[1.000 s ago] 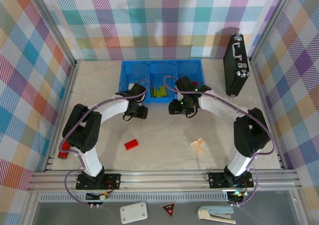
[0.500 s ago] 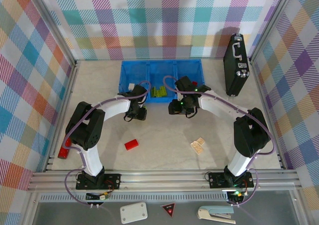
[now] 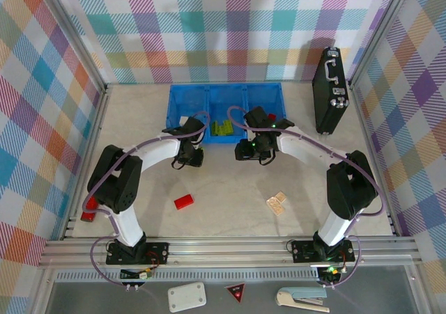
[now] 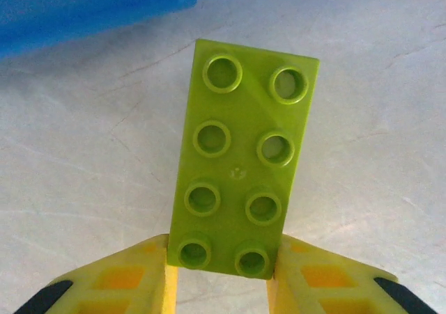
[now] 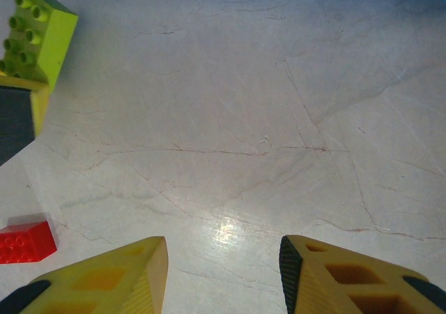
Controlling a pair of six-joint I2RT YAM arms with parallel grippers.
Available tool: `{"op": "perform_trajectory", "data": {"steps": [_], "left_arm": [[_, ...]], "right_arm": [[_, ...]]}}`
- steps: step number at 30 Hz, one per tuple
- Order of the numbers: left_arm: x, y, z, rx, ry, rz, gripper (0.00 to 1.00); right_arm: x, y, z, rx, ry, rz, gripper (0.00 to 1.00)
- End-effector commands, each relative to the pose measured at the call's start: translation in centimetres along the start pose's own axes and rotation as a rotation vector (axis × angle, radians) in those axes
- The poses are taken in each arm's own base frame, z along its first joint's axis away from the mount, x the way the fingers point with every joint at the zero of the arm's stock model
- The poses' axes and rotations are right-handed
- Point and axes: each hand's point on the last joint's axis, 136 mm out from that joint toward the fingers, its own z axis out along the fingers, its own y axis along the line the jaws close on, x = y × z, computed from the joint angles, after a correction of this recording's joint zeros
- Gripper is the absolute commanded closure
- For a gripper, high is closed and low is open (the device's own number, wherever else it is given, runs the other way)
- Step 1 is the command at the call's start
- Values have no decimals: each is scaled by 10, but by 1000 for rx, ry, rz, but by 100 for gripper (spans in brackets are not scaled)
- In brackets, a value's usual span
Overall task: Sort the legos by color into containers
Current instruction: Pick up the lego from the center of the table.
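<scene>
Green brick (image 4: 240, 168) smooth semi-gloss plastic; red brick (image 5: 24, 243) same; bin (image 3: 268, 97) glossy blue plastic; table (image 5: 279, 119) smooth, marble-look, faint veins, soft sheen; left fingers (image 4: 132, 283) matt yellow plastic; rail (image 3: 230, 248) brushed metal; walls (image 3: 237, 28) plaid cloth.

**Top external view:** high above the near edge, looking steeply down over the whole table (image 3: 230, 182) to the blue bin (image 3: 187, 105) at the far side.

**Left wrist view:** very close, facing down along the left gripper (image 4: 221, 272) onto a lime green brick (image 4: 240, 161), with the bin's wall along the top edge.

**Right wrist view:** low over the tabletop, looking past the right gripper (image 5: 223, 258). It shares that brick, seen at upper left, and shares a red brick (image 5: 24, 243) with the top view.
</scene>
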Motion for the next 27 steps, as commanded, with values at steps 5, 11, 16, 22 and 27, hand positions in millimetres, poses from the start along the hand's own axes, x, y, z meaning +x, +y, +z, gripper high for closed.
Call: {"op": "perform_trajectory", "data": {"steps": [5, 11, 16, 22, 27], "left_arm": [[21, -7, -30, 49, 2, 11, 67], [19, -13, -47, 76, -26, 5, 67], [9, -22, -60, 109, -57, -1, 67], [-12, -38, -71, 161, -96, -25, 66], [-30, -48, -70, 171, -104, -40, 66]], "right_arm": [[8, -4, -11, 24, -9, 2, 52], [10, -11, -20, 58, -28, -10, 53], [12, -15, -27, 78, -47, -13, 53], [20, -24, -36, 107, -60, -12, 53], [30, -33, -41, 135, -63, -9, 53]]}}
